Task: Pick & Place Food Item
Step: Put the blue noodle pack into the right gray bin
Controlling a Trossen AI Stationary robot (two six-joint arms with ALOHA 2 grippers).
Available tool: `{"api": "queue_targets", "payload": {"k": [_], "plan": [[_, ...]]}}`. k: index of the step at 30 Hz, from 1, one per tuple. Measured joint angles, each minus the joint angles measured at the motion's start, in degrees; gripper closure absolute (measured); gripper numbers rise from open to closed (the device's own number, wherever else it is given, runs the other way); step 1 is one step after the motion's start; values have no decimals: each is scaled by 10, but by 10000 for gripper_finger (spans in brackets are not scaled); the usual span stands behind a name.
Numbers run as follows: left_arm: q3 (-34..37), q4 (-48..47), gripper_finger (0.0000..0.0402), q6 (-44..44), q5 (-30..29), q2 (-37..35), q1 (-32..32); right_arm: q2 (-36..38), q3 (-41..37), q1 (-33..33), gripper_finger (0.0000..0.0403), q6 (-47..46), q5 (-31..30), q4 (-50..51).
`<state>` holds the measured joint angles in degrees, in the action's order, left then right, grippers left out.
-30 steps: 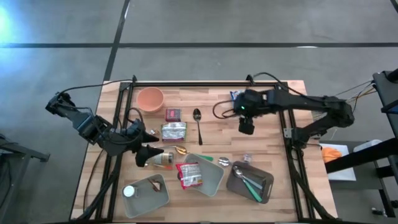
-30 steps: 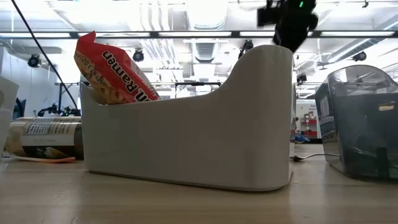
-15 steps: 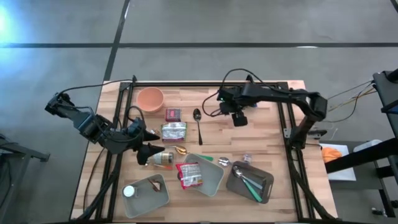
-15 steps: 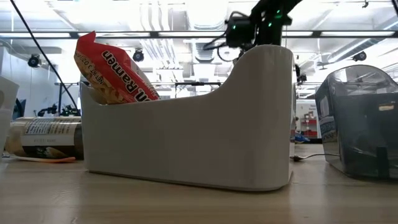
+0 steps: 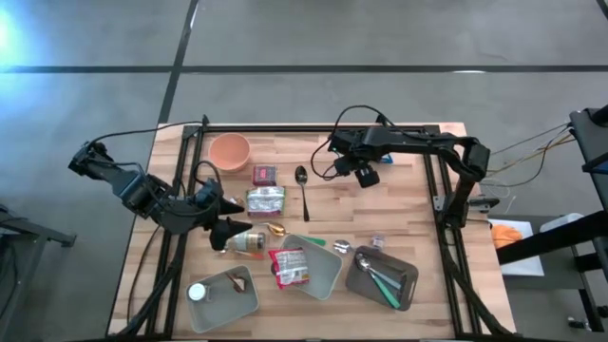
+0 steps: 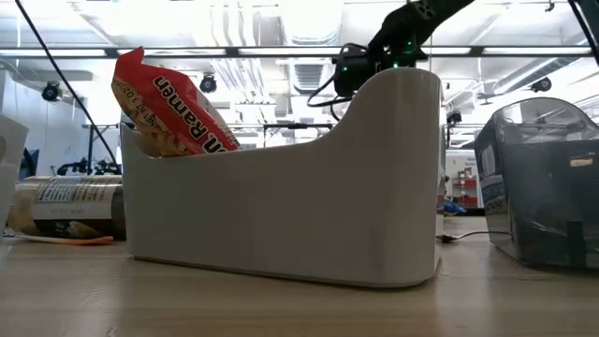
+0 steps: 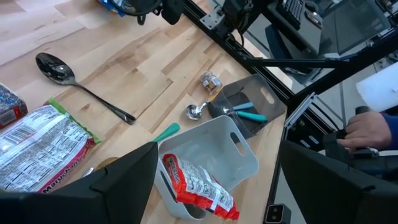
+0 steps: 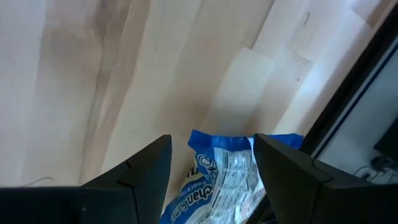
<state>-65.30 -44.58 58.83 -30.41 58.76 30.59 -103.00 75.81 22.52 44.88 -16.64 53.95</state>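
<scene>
Packet (image 8: 217, 177), blue and crinkly, lies at the far tabletop (image 5: 408, 214) edge between our right tool's (image 8: 208, 165) released fingers. Probably light, floppy, slippery, so we'd pinch mid-body.

Blue packet (image 8: 221, 177) runs off the frame's edge.

Overhead and table-level views share the white bin (image 5: 318, 269) holding red ramen (image 6: 168, 103).
</scene>
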Motion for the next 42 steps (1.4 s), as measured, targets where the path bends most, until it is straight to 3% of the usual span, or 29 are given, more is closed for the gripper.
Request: {"api": "queue_targets", "payload": {"k": [27, 32, 39, 42], "plan": [[0, -2, 61, 7, -2, 0, -7, 0, -111, 35, 181, 69, -14, -116], [0, -2, 61, 8, -2, 0, -12, 0, -121, 37, 236, 71, -15, -135], [0, -2, 61, 12, -2, 0, -15, 0, -125, 38, 370, 72, -41, -159], [0, -2, 61, 13, -2, 0, -15, 0, -120, 38, 388, 66, -44, -156]]}}
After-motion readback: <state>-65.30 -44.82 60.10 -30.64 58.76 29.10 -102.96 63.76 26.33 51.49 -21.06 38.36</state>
